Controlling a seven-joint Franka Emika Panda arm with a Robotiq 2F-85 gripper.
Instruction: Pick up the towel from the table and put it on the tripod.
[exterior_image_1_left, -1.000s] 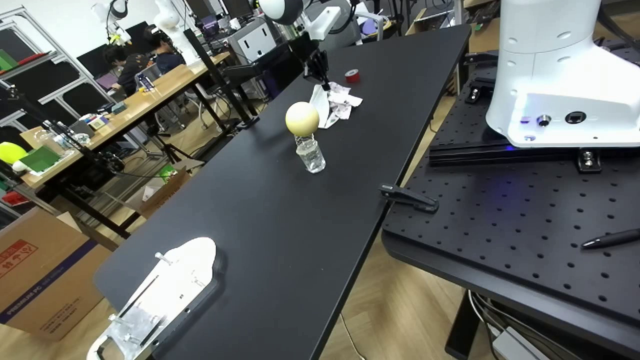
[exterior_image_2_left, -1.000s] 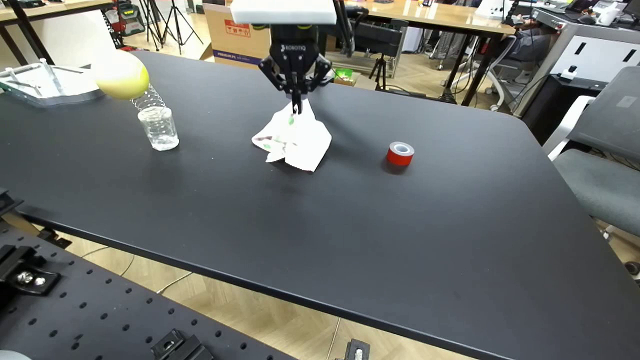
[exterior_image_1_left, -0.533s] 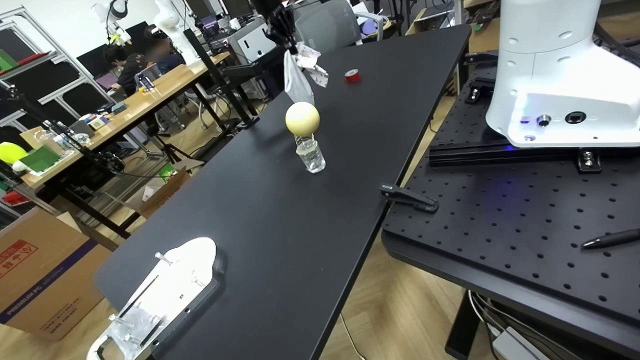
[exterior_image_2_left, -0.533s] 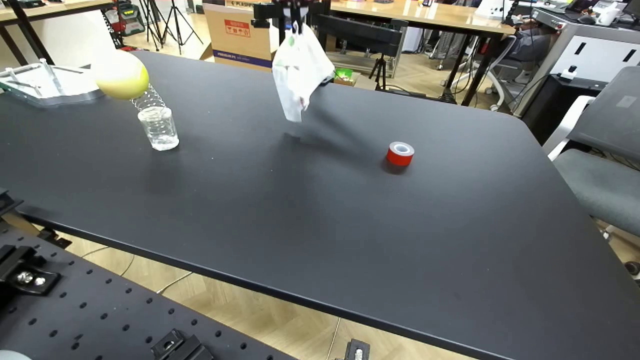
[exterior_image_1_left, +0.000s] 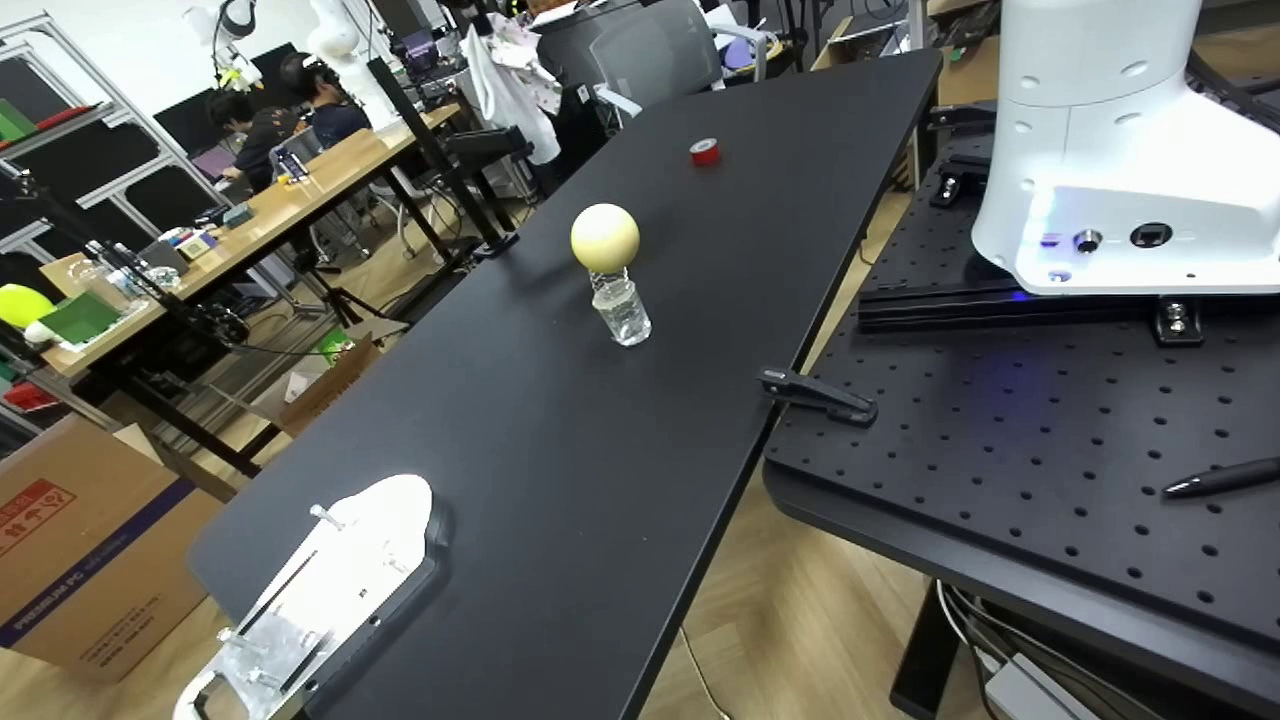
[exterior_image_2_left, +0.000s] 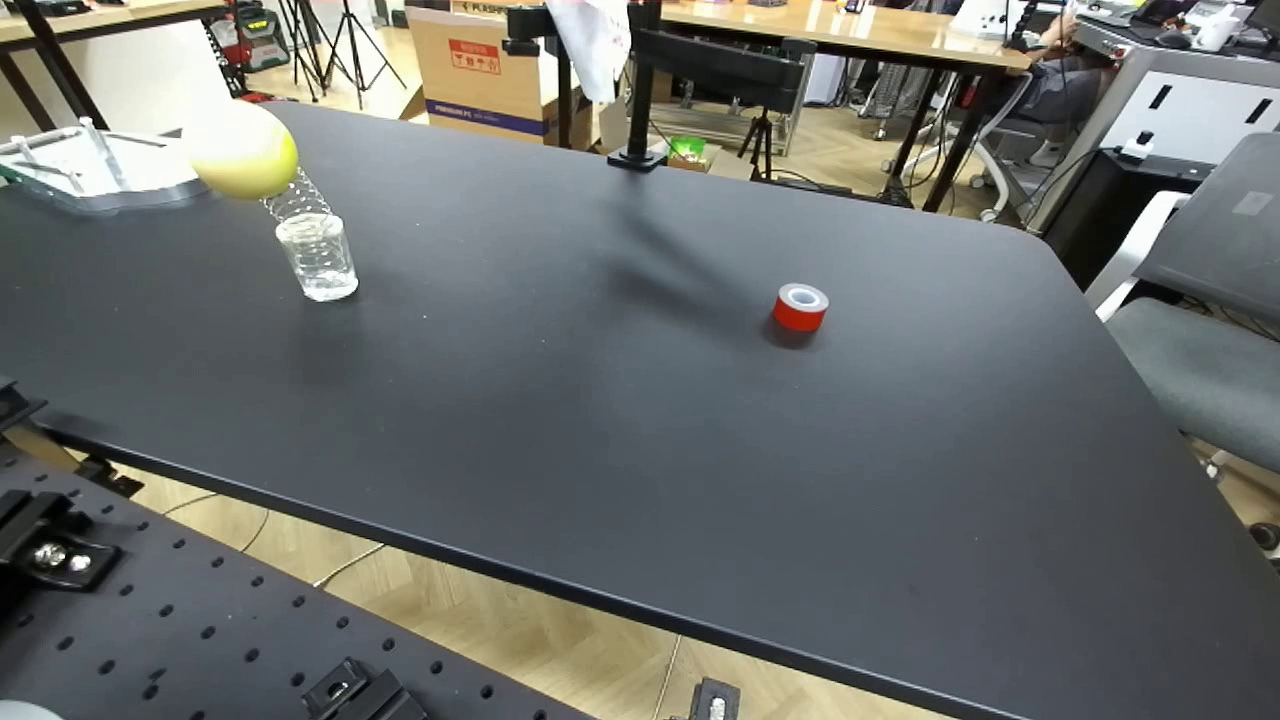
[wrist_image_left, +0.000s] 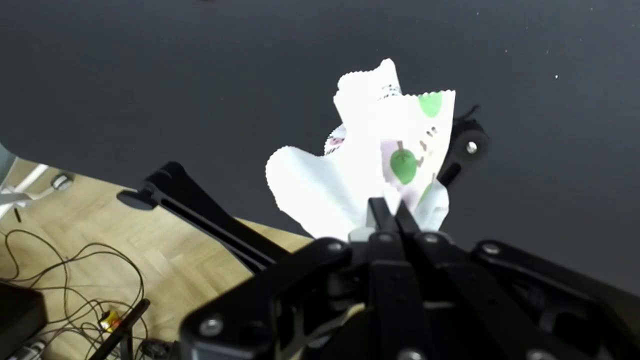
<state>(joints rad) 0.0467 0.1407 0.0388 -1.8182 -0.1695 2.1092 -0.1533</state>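
Note:
The towel is white with green and pink print. It hangs from my gripper in the wrist view (wrist_image_left: 360, 150), high beyond the table's far edge in an exterior view (exterior_image_1_left: 505, 85), and its lower end shows at the top of an exterior view (exterior_image_2_left: 595, 45). My gripper (wrist_image_left: 392, 210) is shut on it; the pinched part is hidden. The black stand, seemingly the tripod, rises at the table edge in both exterior views (exterior_image_1_left: 440, 145) (exterior_image_2_left: 645, 100). Its dark parts (wrist_image_left: 210, 220) lie below the towel in the wrist view. I cannot tell whether towel and stand touch.
A clear cup (exterior_image_1_left: 622, 312) (exterior_image_2_left: 318, 255) with a yellow ball (exterior_image_1_left: 604, 238) above it stands on the black table (exterior_image_2_left: 640, 420). A red tape roll (exterior_image_2_left: 800, 308), a white plate-like fixture (exterior_image_1_left: 340, 580) and a black clamp (exterior_image_1_left: 818, 395) are around. A grey chair (exterior_image_1_left: 655, 60) stands beyond.
My gripper has lifted the towel off the table and carried it up and toward the stand at the table's edge. The cup, ball and tape roll have not moved.

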